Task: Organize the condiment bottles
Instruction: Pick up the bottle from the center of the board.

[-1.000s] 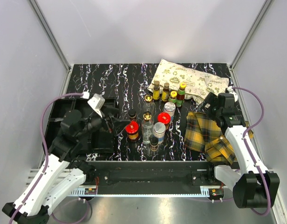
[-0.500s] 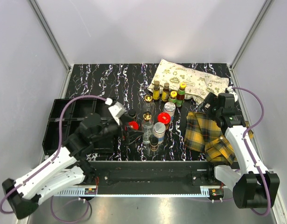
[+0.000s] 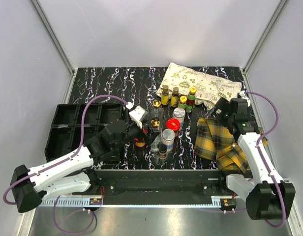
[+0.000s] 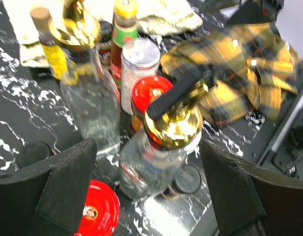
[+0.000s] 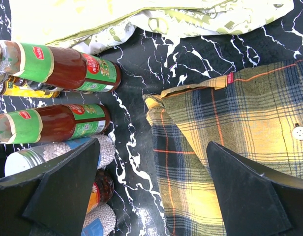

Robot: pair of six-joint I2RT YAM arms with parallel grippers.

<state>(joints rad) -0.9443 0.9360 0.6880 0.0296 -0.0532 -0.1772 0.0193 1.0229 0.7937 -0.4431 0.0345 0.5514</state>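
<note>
The left fingers (image 4: 68,184) are spread wide over the middle of the desk (image 3: 107,83) and grip nothing. Between them, touching neither, a clear gold-capped bottle (image 4: 154,160) stands upright. Just beside it on the left a second gold-capped bottle (image 4: 90,98) stands close to upright. A red jar (image 4: 151,93) sits right behind the first one, and a shaker (image 4: 140,58) stands behind the jar. Another red lid (image 4: 97,214) shows low down by the left-hand finger. From above, a second shaker (image 3: 167,135) stands just right of the first bottle, and a dark bottle (image 3: 163,150) is the one nearest the front edge. Four sauce bottles (image 3: 183,102) stand in a row at the back, against the near edge of a printed bag (image 3: 200,86). The tray (image 3: 68,115) lies to the left of the group, apart from it, and the left arm (image 3: 68,162) crosses its near right corner. The right fingers (image 5: 63,191) are also wide apart and hold nothing. They hang above bare desk between the back row and a yellow plaid cloth (image 5: 230,128). In the wrist view two green-labelled bottles (image 5: 68,66) lie to one side of them and the cloth to the other.
</note>
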